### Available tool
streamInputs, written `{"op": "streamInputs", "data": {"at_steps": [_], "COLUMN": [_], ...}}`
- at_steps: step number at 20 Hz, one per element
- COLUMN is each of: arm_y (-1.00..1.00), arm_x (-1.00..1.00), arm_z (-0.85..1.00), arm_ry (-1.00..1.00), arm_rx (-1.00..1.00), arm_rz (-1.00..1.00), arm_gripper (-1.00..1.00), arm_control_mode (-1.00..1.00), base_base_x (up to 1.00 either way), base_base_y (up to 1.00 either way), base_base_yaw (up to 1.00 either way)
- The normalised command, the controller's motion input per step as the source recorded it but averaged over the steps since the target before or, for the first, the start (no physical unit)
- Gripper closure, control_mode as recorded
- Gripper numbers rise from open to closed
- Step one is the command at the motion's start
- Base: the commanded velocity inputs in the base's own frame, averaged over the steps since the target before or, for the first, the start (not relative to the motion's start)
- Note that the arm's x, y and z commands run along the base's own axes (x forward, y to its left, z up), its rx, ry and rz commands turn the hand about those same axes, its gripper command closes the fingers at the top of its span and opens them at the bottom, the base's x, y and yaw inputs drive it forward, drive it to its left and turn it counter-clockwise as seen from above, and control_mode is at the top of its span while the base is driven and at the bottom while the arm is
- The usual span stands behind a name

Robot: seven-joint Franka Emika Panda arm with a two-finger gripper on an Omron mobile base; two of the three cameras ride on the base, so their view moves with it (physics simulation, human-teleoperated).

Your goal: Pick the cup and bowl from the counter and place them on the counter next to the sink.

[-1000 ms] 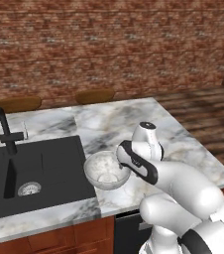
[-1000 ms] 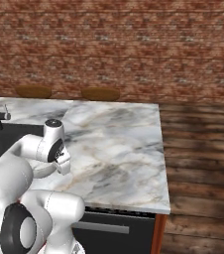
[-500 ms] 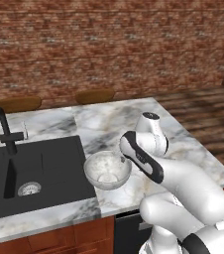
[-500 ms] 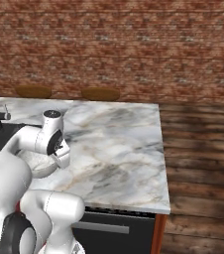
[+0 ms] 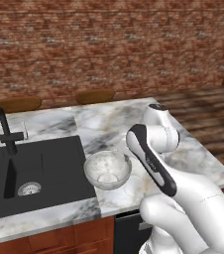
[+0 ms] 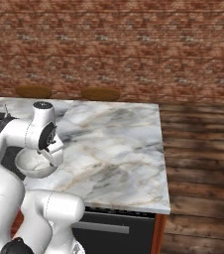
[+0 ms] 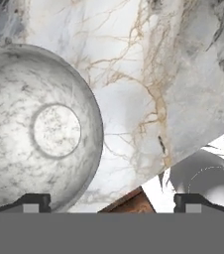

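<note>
The two-finger gripper (image 7: 111, 202) stood with its dark tips spread wide, holding nothing, above the wide, translucent grey-white glassy bowl (image 7: 37, 130). That bowl (image 5: 107, 169) sat upright on the veined white marble counter (image 5: 114, 124), just beside the black double-basin sink (image 5: 39, 171).

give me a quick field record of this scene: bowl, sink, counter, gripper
bowl: upright on the counter, just right of the sink, nothing inside it
sink: black double basin with a black faucet behind it
counter: white veined marble, on the arm's side of a brick wall
gripper: open, above the counter beside the bowl, holding nothing
</note>
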Motion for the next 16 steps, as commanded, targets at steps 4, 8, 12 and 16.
{"op": "streamInputs", "data": {"at_steps": [4,8,12,16], "arm_y": [-0.07,-0.16,-0.20,-0.18], "arm_x": [-0.83,-0.77,-0.57,-0.21], "arm_z": [0.17,0.18,0.26,0.47], "arm_ry": [-0.03,-0.09,-0.11,-0.06], "arm_rx": [-0.02,-0.04,-0.04,-0.02], "arm_rz": [0.16,0.19,0.20,0.21], "arm_gripper": [-1.00,-1.00,-1.00,-1.00], "arm_control_mode": [-1.00,-1.00,-1.00,-1.00], "base_base_x": [0.00,0.00,0.00,0.00], "base_base_y": [0.00,0.00,0.00,0.00], "base_base_yaw": [0.00,0.00,0.00,0.00]}}
